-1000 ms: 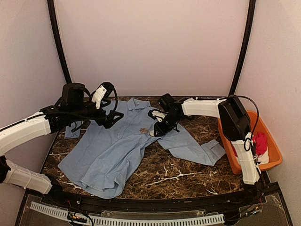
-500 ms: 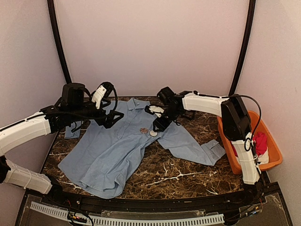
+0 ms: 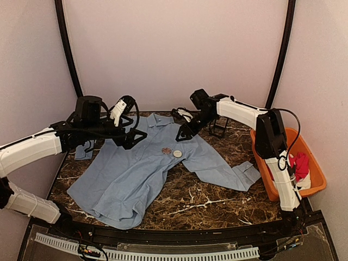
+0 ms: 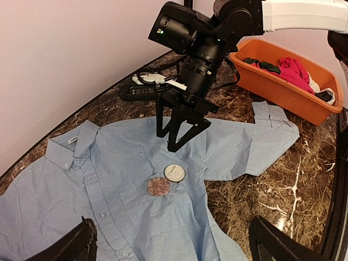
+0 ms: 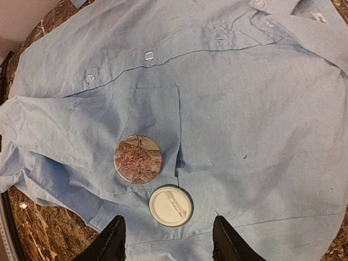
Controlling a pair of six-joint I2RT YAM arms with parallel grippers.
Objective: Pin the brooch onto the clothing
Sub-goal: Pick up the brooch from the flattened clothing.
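The clothing, a light blue shirt, lies spread flat on the marble table. On its chest pocket sits a round reddish-brown brooch face up. Right beside it lies a white round brooch with its pin side up. Both also show in the left wrist view: the reddish brooch and the white brooch. My right gripper hangs open above the white brooch, empty and well clear of the cloth. My left gripper is wide open over the shirt's front, holding nothing.
An orange bin at the right table edge holds a red garment and other cloth. A small black stand stands behind the right arm near the back wall. The shirt's right sleeve and cuff reach toward the bin.
The right gripper opened, left the white brooch on the shirt, and rose back toward the collar. The left arm barely moved.
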